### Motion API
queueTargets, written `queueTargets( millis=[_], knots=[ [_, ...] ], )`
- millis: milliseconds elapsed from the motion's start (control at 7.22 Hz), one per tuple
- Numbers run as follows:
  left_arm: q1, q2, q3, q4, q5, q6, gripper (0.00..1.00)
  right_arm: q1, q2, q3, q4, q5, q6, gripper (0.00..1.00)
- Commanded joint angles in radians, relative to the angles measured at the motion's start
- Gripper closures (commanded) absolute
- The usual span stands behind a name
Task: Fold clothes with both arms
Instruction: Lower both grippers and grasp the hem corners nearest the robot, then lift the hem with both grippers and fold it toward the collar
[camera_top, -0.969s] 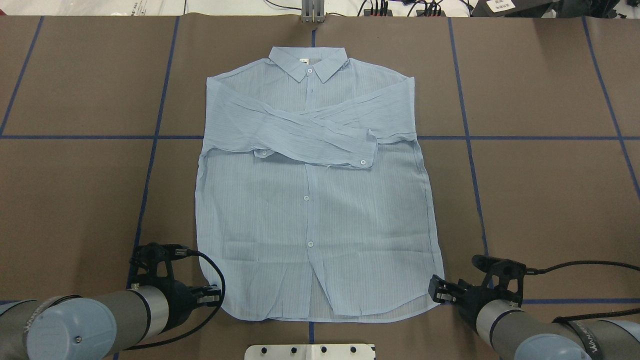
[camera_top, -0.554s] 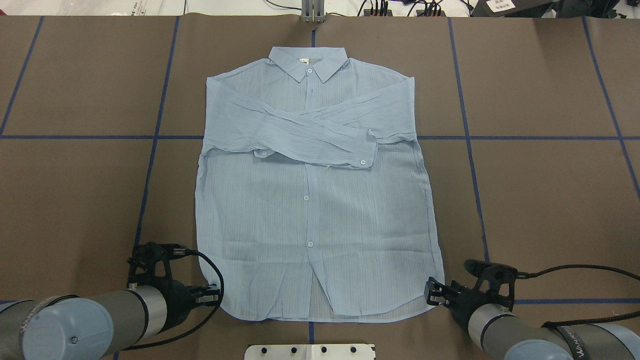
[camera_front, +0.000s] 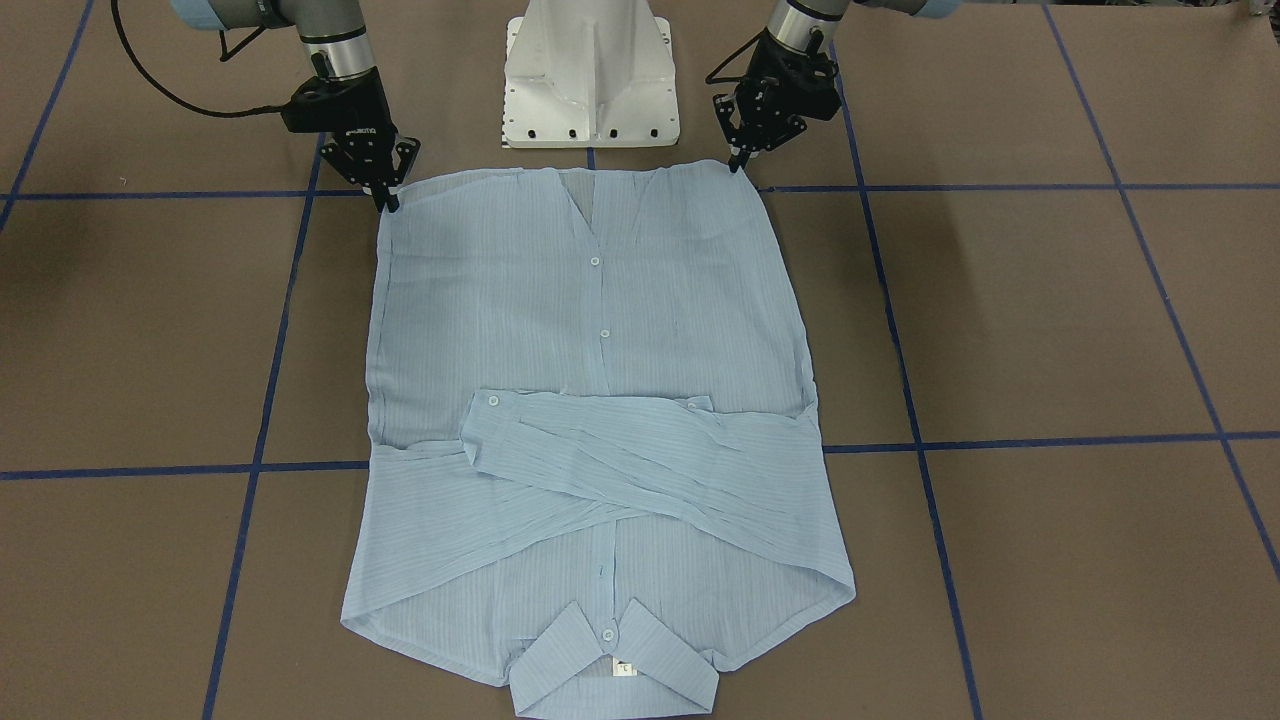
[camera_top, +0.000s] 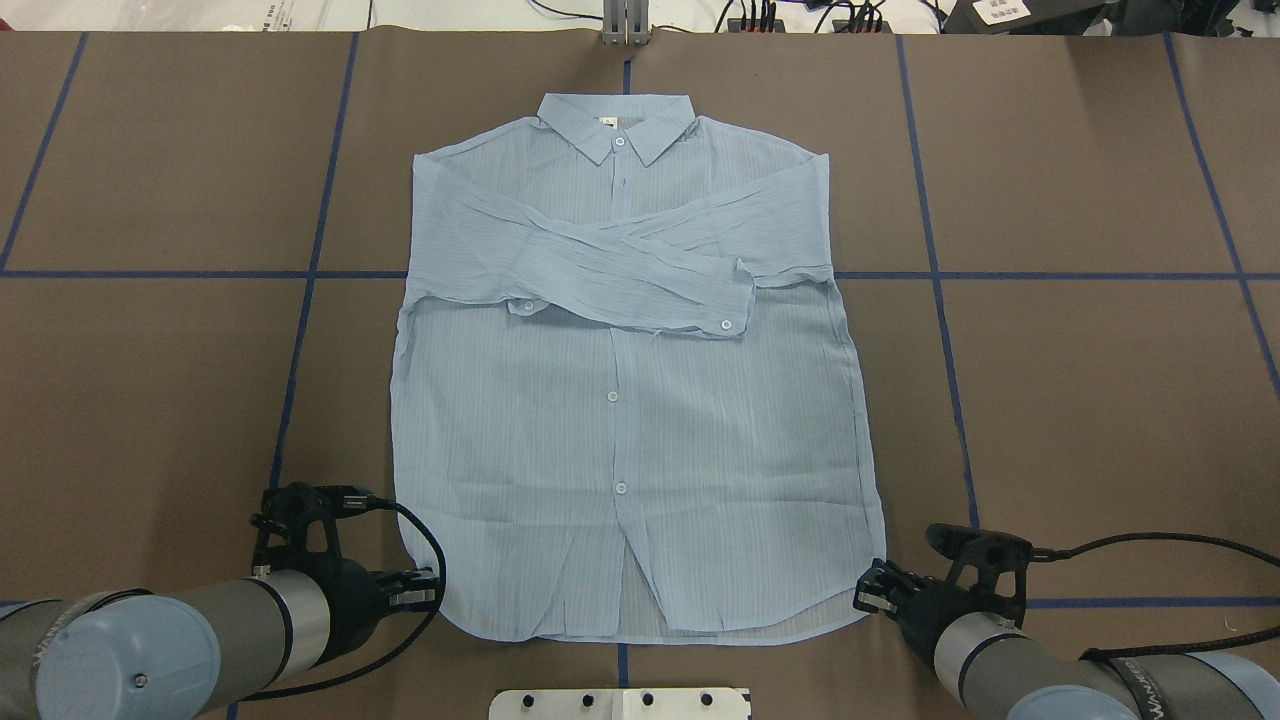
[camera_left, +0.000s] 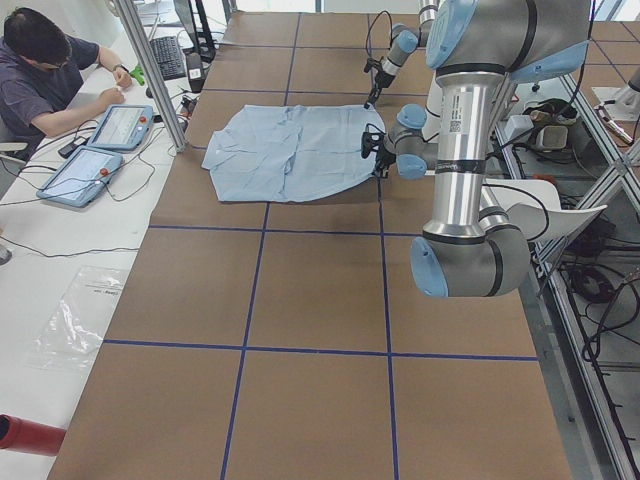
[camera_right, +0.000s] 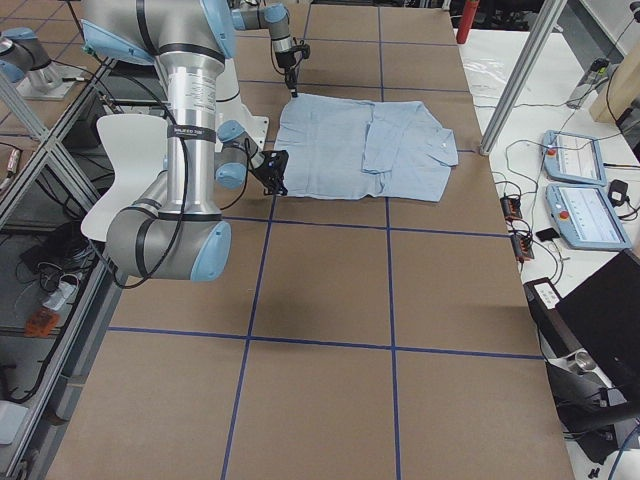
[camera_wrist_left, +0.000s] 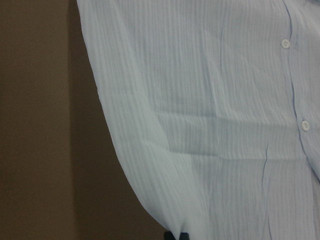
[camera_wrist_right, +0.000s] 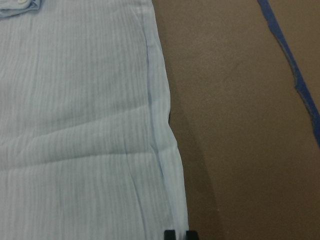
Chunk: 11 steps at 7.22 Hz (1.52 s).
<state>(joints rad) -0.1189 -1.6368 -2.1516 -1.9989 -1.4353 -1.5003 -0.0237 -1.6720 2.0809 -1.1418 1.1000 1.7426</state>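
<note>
The light blue striped shirt (camera_top: 620, 400) lies flat and face up on the brown table, collar at the far side, both sleeves crossed over the chest. It also shows in the front view (camera_front: 590, 330). My left gripper (camera_top: 432, 590) is at the near left hem corner, its fingers together on the hem in the front view (camera_front: 738, 160) and the left wrist view (camera_wrist_left: 177, 235). My right gripper (camera_top: 862, 595) is at the near right hem corner, pinched on the edge in the front view (camera_front: 388, 200) and the right wrist view (camera_wrist_right: 175, 234). The right corner lies low on the table; the left corner is held above it.
The white pedestal base (camera_front: 590, 70) stands just behind the hem between the arms. Blue tape lines (camera_top: 935, 275) cross the table. An operator (camera_left: 40, 70) sits with tablets (camera_left: 100, 150) beyond the far edge. Cables (camera_top: 760, 15) lie along that edge.
My right gripper has shifted slightly along the hem corner and its fingers have drawn together on the edge. My left gripper has barely moved. The shirt lies as before.
</note>
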Motion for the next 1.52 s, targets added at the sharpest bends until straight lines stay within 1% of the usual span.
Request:
queueTargets(
  millis=[0, 138, 277, 415, 554, 692, 831, 969, 1107, 1246, 1384],
  knots=[
    [0.001, 0.000, -0.001, 0.000, -0.001, 0.000, 1.00, 0.005, 0.000, 0.040, -0.074, 0.004, 0.000, 1.00],
    [0.001, 0.002, -0.010, 0.000, -0.004, 0.002, 1.00, 0.008, -0.003, 0.136, -0.201, 0.023, 0.000, 1.00],
    [-0.001, 0.002, -0.023, 0.002, -0.008, 0.002, 1.00, 0.011, -0.009, 0.265, -0.308, 0.084, 0.000, 1.00],
    [-0.002, 0.017, -0.084, 0.024, -0.013, 0.003, 1.00, 0.011, -0.005, 0.380, -0.435, 0.119, 0.000, 1.00],
    [0.001, 0.032, -0.216, 0.131, -0.077, 0.003, 1.00, 0.011, -0.002, 0.516, -0.561, 0.170, 0.000, 1.00],
    [0.002, 0.028, -0.357, 0.270, -0.124, 0.003, 1.00, 0.027, 0.009, 0.642, -0.673, 0.228, 0.000, 1.00],
    [-0.014, 0.016, -0.486, 0.416, -0.187, 0.005, 1.00, 0.112, 0.106, 0.681, -0.784, 0.342, 0.000, 1.00],
    [-0.043, -0.038, -0.548, 0.530, -0.253, 0.005, 1.00, 0.183, 0.215, 0.682, -0.888, 0.422, -0.002, 1.00],
    [-0.092, -0.129, -0.527, 0.587, -0.266, 0.068, 1.00, 0.217, 0.303, 0.656, -0.974, 0.432, -0.023, 1.00],
    [-0.154, -0.227, -0.458, 0.623, -0.267, 0.168, 1.00, 0.282, 0.405, 0.592, -1.004, 0.434, -0.078, 1.00],
    [-0.224, -0.273, -0.371, 0.634, -0.267, 0.220, 1.00, 0.342, 0.460, 0.527, -1.004, 0.434, -0.169, 1.00]
  ],
)
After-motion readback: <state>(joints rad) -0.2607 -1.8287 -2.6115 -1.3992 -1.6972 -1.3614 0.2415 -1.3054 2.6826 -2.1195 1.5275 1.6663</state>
